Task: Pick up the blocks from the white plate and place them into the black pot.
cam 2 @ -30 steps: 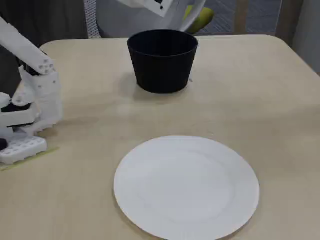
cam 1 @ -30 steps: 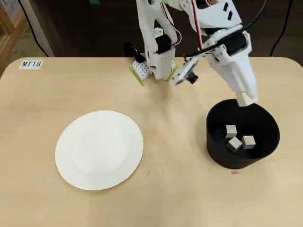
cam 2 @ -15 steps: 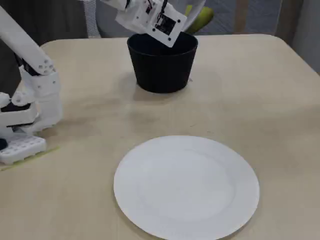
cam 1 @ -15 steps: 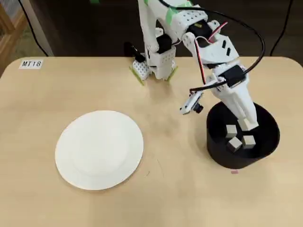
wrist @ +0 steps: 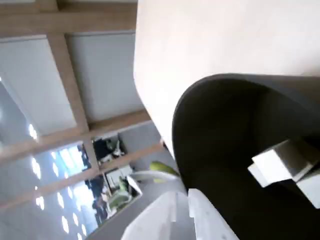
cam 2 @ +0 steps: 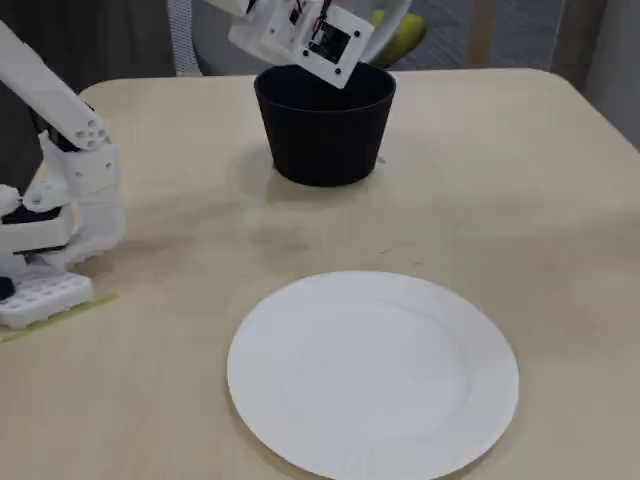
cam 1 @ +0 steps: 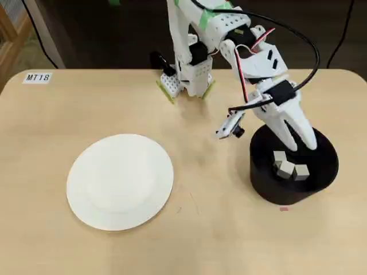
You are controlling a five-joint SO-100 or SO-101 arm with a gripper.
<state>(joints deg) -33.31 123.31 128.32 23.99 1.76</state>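
The white plate (cam 1: 120, 180) lies bare on the left of the table in the overhead view and near the front in the fixed view (cam 2: 372, 375). The black pot (cam 1: 321, 166) stands to the right, and in the fixed view (cam 2: 325, 135) at the back. Three pale blocks (cam 1: 285, 167) lie inside it; two show in the wrist view (wrist: 280, 162). A fourth block is not visible. My gripper (cam 1: 301, 146) hangs over the pot's far rim, pointing into it. In the wrist view (wrist: 187, 196) the fingers meet with nothing between them.
The arm's white base (cam 1: 186, 80) stands at the back edge of the table, at the left in the fixed view (cam 2: 60, 230). A label reading MT18 (cam 1: 38, 77) is at the back left corner. A small red mark (cam 1: 284, 208) lies by the pot.
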